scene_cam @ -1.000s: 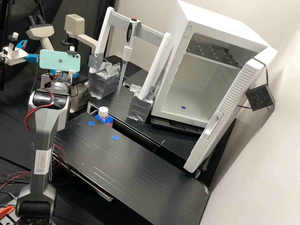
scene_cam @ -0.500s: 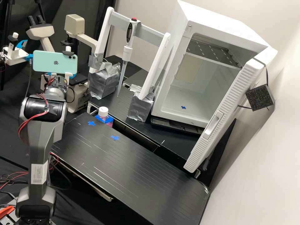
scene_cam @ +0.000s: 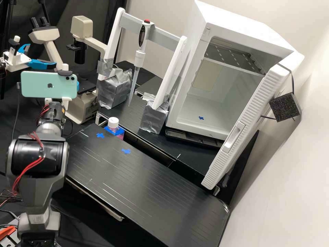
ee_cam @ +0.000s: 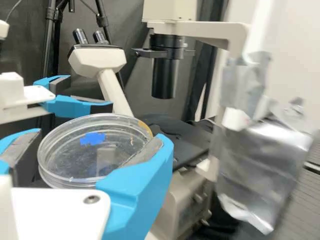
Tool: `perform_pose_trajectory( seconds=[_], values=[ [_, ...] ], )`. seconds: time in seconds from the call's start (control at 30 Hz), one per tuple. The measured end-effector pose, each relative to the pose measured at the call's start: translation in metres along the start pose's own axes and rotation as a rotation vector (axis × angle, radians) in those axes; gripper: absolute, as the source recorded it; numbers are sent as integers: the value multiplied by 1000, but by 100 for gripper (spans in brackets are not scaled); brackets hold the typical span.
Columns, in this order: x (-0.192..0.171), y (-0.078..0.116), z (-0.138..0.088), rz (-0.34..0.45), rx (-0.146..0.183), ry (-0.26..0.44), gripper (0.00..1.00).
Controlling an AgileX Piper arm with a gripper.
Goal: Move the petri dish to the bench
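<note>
Petri dish (ee_cam: pixel 75 161) aloft in front of microscope (ee_cam: pixel 97 57), clasped between 2 blue fingers (ee_cam: pixel 142 182) spread to dish's width. Carry apparently in hand; next move likely calls for swing over black counter (scene_cam: pixel 147 181), level lowering, then release.

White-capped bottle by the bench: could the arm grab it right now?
Probably not: the claw holds the petri dish, so it would need to put that down first. The bottle itself looks open from above.
</note>
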Motion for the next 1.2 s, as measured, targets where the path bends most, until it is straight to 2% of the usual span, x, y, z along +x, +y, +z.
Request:
perform_pose_trajectory(
  seconds=[0.1, 0.4, 0.67, 0.77, 0.9, 1.03, 1.2],
  values=[
    [-20, -4, 9, 22, -34, -12, 0],
    [-75, 0, 44, 141, -44, -127, 0],
    [-115, 10, 74, 273, 35, -238, 0],
    [-125, 10, 82, 293, 33, -271, 0],
    [-136, 11, 90, 322, 50, -306, 0],
    [-146, 11, 101, 355, 65, -371, 0],
    [-157, 17, 108, 402, 40, -418, 0]
  ],
)
